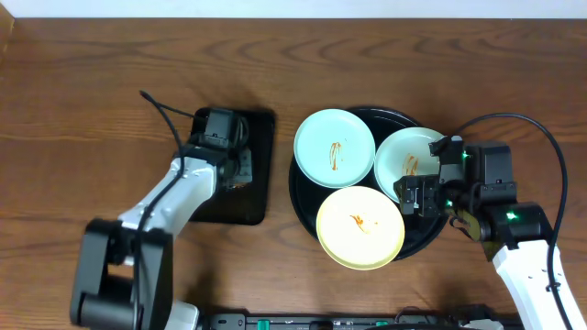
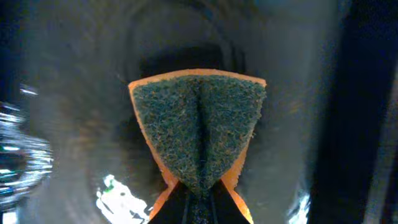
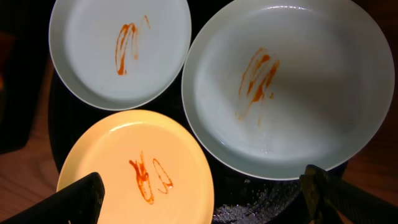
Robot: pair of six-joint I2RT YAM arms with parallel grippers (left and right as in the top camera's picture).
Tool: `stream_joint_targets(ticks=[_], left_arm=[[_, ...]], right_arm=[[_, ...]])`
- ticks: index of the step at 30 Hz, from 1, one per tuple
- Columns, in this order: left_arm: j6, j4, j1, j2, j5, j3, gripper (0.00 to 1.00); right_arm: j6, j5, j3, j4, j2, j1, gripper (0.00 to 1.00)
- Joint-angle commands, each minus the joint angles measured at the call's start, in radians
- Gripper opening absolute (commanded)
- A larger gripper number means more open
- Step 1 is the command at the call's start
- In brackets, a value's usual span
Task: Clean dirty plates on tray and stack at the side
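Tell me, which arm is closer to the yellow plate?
Right. The right gripper hovers open just beside the yellow plate; the left gripper is far off over the rectangular tray, shut on a sponge.

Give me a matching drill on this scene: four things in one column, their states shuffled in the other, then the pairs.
Things
1. yellow plate
2. sponge
3. right hand
4. round tray

States
A. open, over the round tray's right side
B. carries the mint plates too
C. folded in the shut left hand
D. bears an orange smear

Pairs: 1-D, 2-C, 3-A, 4-B
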Motion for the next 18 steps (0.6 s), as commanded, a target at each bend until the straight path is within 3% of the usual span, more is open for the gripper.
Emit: stream_joint_targets(ticks=[1,10,14,18], left_arm=[[0.002,0.002,0.000,-0.103,-0.074,0.056,0.07],[-0.071,-0.039,-0.001,-0.063,-0.074,0.017,0.07],[-0.102,-0.039,-0.002,-0.014,-0.042,-0.010,0.07],[-0.105,-0.041,-0.002,0.035,0.000,-0.015,0.07]], right_arm=[[-0.013,-0.008,0.016,-0.002,0.000,-0.004,0.99],[-0.008,-0.008,0.008,-0.046,0.024,-0.003,0.98],[0.010,-0.015,-0.004,-0.061,0.071,-0.003,0.95],[0.010,-0.024,-0.006,-0.072,0.146,-0.003,0.85]])
